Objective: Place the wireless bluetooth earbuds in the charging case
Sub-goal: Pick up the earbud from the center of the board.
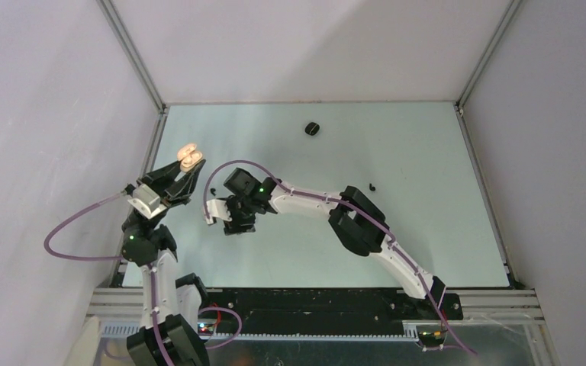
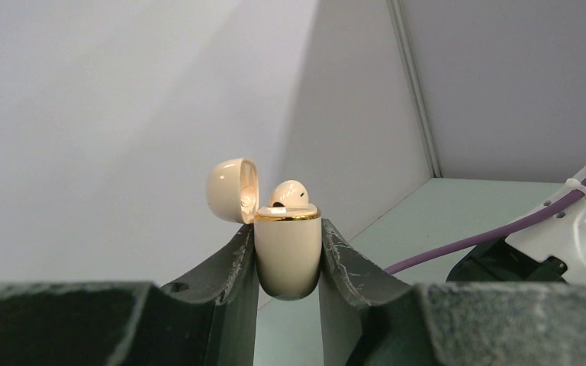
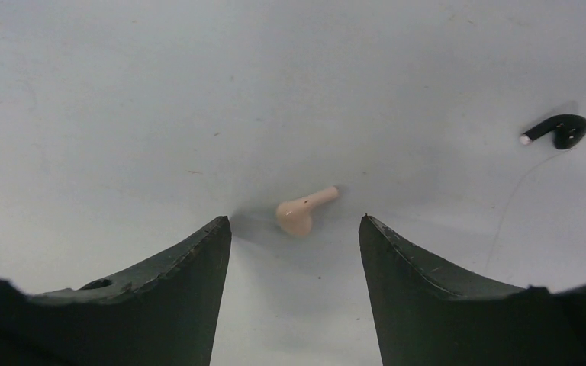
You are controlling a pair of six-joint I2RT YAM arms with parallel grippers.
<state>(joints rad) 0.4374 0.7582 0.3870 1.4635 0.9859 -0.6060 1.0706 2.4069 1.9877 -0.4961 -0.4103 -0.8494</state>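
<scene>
My left gripper (image 2: 288,238) is shut on a beige charging case (image 2: 288,259) and holds it upright above the table's left side. The case's lid (image 2: 231,191) is open. One pale earbud (image 2: 288,194) sits in a socket, poking above the gold rim. In the top view the same case (image 1: 189,156) shows at the fingertips. My right gripper (image 3: 294,221) is open and points down at the table. A second pale earbud (image 3: 305,210) lies on its side just past the fingertips, centred in the gap. It touches neither finger.
A black earbud (image 3: 557,131) lies on the table to the left of my right gripper, also seen as the black earbud (image 1: 371,185) in the top view. A black closed case (image 1: 313,128) rests near the back of the table. Walls enclose the table on three sides.
</scene>
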